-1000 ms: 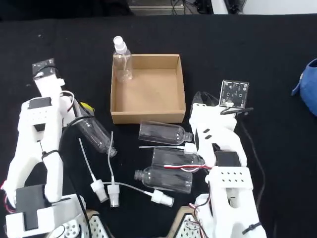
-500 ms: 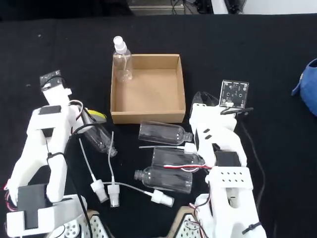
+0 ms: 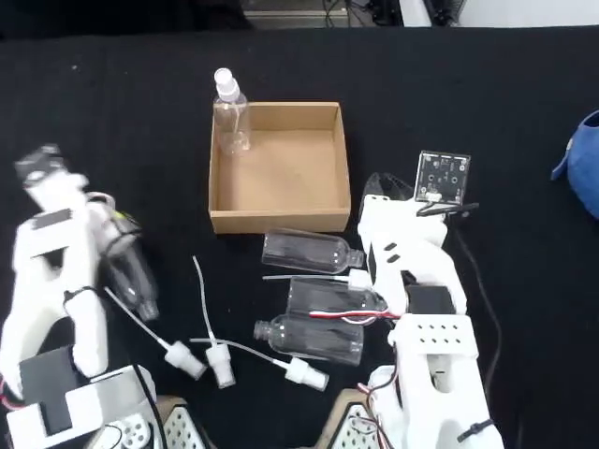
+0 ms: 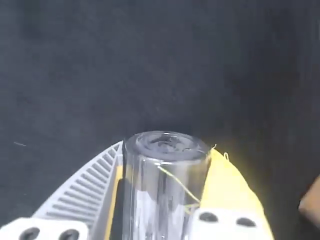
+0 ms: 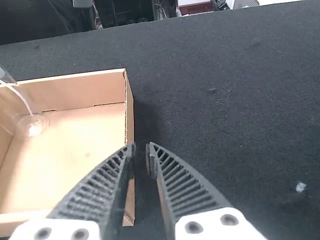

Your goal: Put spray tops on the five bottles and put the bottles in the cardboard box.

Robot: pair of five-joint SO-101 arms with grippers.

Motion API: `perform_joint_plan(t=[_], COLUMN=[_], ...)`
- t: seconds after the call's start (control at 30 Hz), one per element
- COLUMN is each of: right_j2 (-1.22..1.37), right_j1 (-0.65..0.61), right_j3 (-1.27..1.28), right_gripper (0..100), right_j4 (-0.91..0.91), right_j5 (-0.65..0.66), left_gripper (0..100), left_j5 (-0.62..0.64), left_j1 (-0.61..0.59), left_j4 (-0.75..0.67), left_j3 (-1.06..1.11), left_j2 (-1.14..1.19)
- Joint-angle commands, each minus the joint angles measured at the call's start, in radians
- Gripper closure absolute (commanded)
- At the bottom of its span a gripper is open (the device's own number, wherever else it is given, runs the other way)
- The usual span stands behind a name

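Tabletop, high view: black cloth (image 3: 487,94), with the cardboard box (image 3: 279,222) mid-table and one capped bottle (image 3: 229,112) upright in its far corner!
Floor of play, high view: three loose bottles (image 3: 309,251) lie uncapped just in front of the box, with one spray top among them and three nearer the arms.
Left arm (image 3: 51,271), high view: well apart from the box.
Left gripper (image 4: 167,147), left wrist view: clamped around a clear bottle (image 4: 165,195).
Right gripper (image 5: 140,147), right wrist view: fingers almost together, holding nothing, at the box's corner.

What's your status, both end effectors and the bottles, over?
Left end effector shut on clear bottle; right end effector shut, empty, by cardboard box. One capped bottle in box. Three bottles, four spray tops lying loose.
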Motion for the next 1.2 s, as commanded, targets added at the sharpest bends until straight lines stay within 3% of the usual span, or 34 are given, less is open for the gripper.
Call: perform_joint_plan(t=[0.0, 0.1, 0.17, 0.23, 0.37, 0.47, 0.57, 0.7, 0.8, 0.87, 0.97, 1.17], right_j2=[-0.016, -0.013, -0.013, -0.013, -0.016, -0.018, -0.018, -0.018, -0.018, -0.016, -0.015, -0.013], right_j1=[0.018, 0.018, 0.018, 0.018, 0.018, 0.018, 0.018, 0.018, 0.018, 0.018, 0.018, 0.018], right_j3=[-0.012, -0.012, -0.010, -0.010, -0.012, -0.012, -0.013, -0.012, -0.012, -0.012, -0.012, -0.012], right_gripper=[97.3, 97.3, 97.3, 97.3, 97.3, 97.3, 97.3, 97.3, 97.3, 97.3, 97.3, 97.3], right_j4=[-0.021, -0.021, -0.021, -0.021, -0.021, -0.021, -0.021, -0.021, -0.021, -0.021, -0.021, -0.021], right_j5=[-0.008, -0.008, -0.008, -0.008, -0.008, -0.008, -0.008, -0.008, -0.008, -0.008, -0.008, -0.008], left_gripper=[97, 97, 97, 97, 97, 96, 87, 69, 69, 70, 70, 70], left_j5=[0.164, 0.244, 0.222, 0.118, -0.213, -0.358, -0.353, -0.253, -0.209, -0.252, -0.454, -1.088], left_j1=[-0.130, -0.219, -0.280, -0.332, -0.432, -0.475, -0.490, -0.510, -0.513, -0.513, -0.509, -0.495], left_j4=[-0.015, -0.012, -0.008, -0.008, 0.026, 0.069, 0.109, 0.106, 0.124, 0.184, 0.305, 0.400], left_j3=[-0.134, -0.173, -0.180, -0.171, -0.127, -0.079, -0.062, -0.071, -0.140, -0.216, -0.326, -0.484], left_j2=[-0.009, -0.014, -0.014, -0.009, -0.009, -0.009, -0.009, -0.018, -0.020, -0.020, -0.011, -0.011])
